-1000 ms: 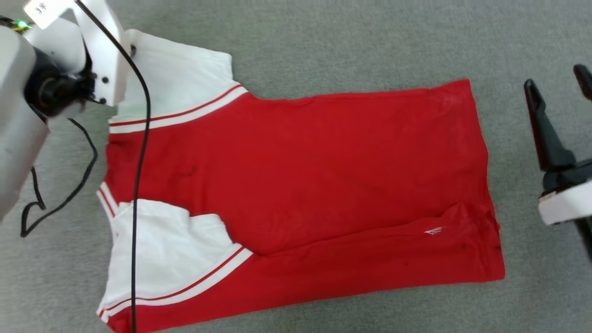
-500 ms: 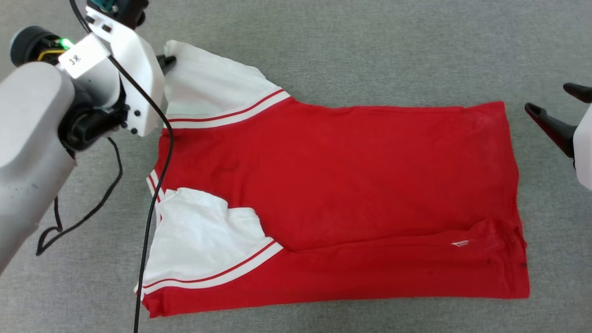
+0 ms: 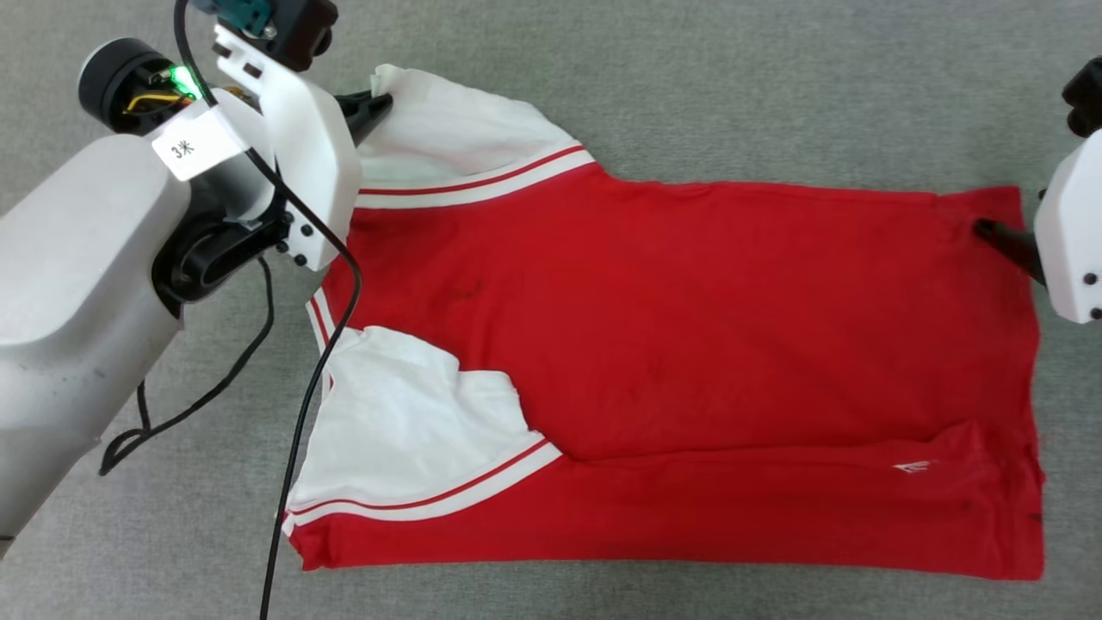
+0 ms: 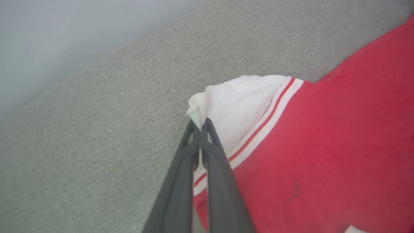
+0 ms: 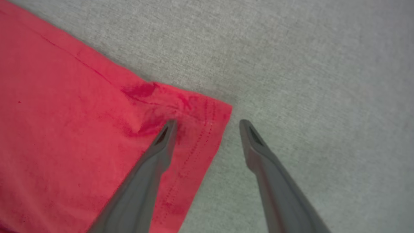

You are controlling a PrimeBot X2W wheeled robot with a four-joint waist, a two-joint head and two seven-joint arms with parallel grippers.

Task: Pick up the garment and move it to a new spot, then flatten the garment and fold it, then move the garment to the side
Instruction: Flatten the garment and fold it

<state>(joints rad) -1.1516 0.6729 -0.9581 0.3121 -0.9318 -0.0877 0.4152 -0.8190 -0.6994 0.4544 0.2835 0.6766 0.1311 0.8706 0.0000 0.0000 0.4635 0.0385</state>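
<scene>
The garment (image 3: 689, 344) lies spread on the grey cloth surface, plain red side up, white sleeves to the left, hem to the right. My left gripper (image 3: 379, 103) is shut on the tip of the far white sleeve (image 4: 233, 103), which it lifts slightly; the fingers (image 4: 207, 155) pinch the white cloth. My right gripper (image 5: 207, 124) is open at the garment's far hem corner (image 5: 207, 116): one finger over the red cloth, the other over bare grey surface. The near sleeve (image 3: 405, 430) lies rumpled on the red body.
A black cable (image 3: 301, 405) hangs from my left arm (image 3: 77, 293) across the near sleeve and down the frame. Grey cloth surface (image 3: 689, 77) surrounds the garment on all sides. A fold runs along the garment's near edge.
My left gripper has kept hold of the far sleeve tip and raised it. My right gripper came in to the far hem corner. The head camera shifted, so the garment sits further right in view.
</scene>
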